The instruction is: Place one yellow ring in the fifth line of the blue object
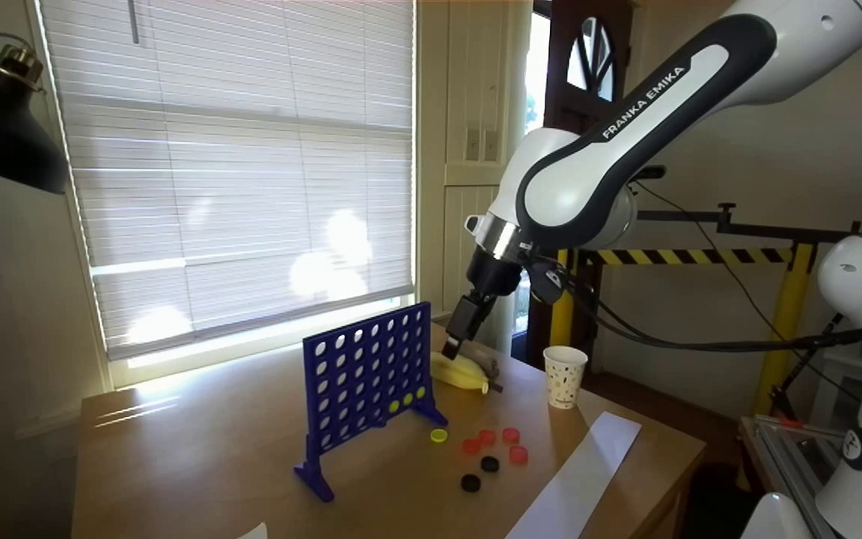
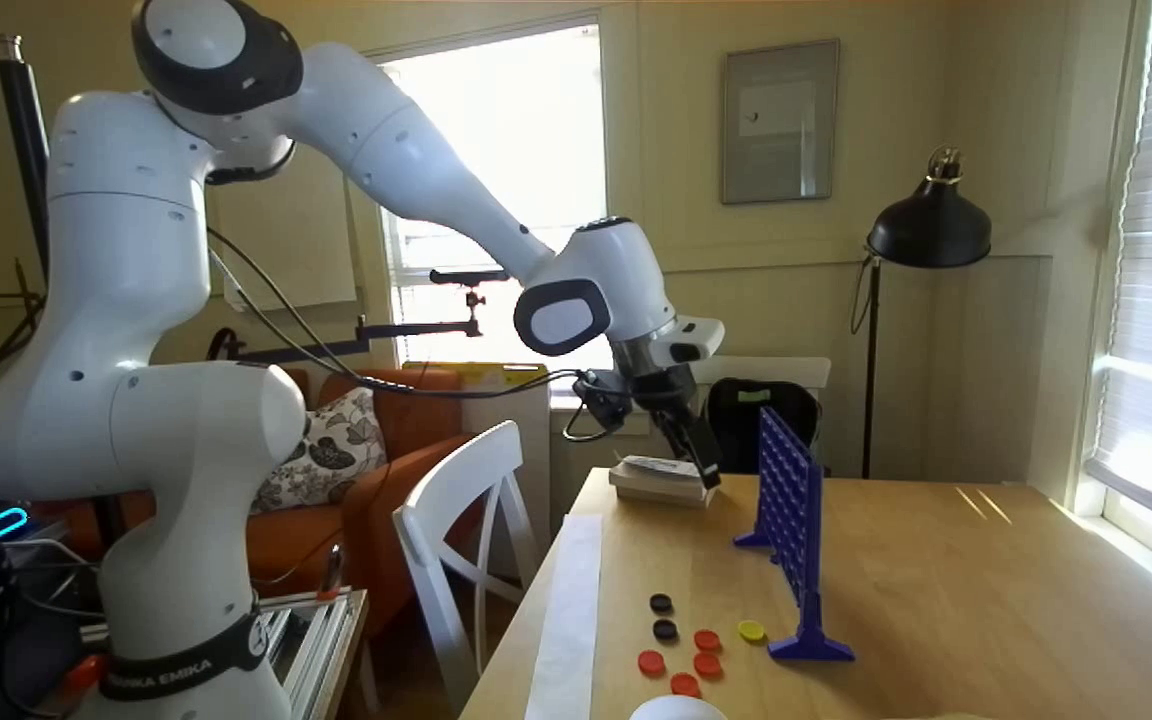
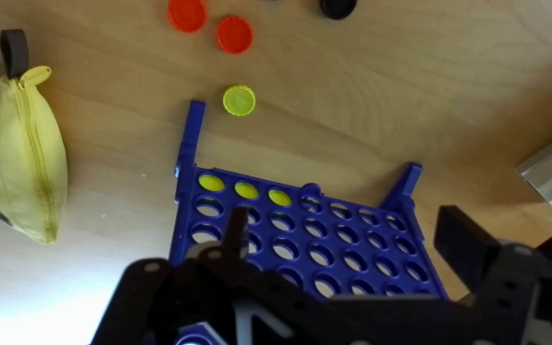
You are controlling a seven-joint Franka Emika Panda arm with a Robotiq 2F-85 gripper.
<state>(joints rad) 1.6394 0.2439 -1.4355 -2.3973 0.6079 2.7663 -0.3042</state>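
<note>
Beside the blue Connect-Four grid (image 3: 301, 238) lies a yellow token (image 3: 239, 100); the Robotiq gripper (image 3: 344, 226) hangs nearby, fingers (image 3: 465, 247) spread.

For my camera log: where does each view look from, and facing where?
An exterior view: near the black dome-shaded lamp, facing across the wooden table to the white-blinded window; white robot arm at right.
An exterior view: the table's opposite end, facing that lamp and a grey-framed wall picture; arm at left.
Wrist view: on the wrist, facing down at the upright blue plastic grid and loose round yellow plastic token; open black gripper at bottom.
Both exterior views share arm, lamp, grid and token.
</note>
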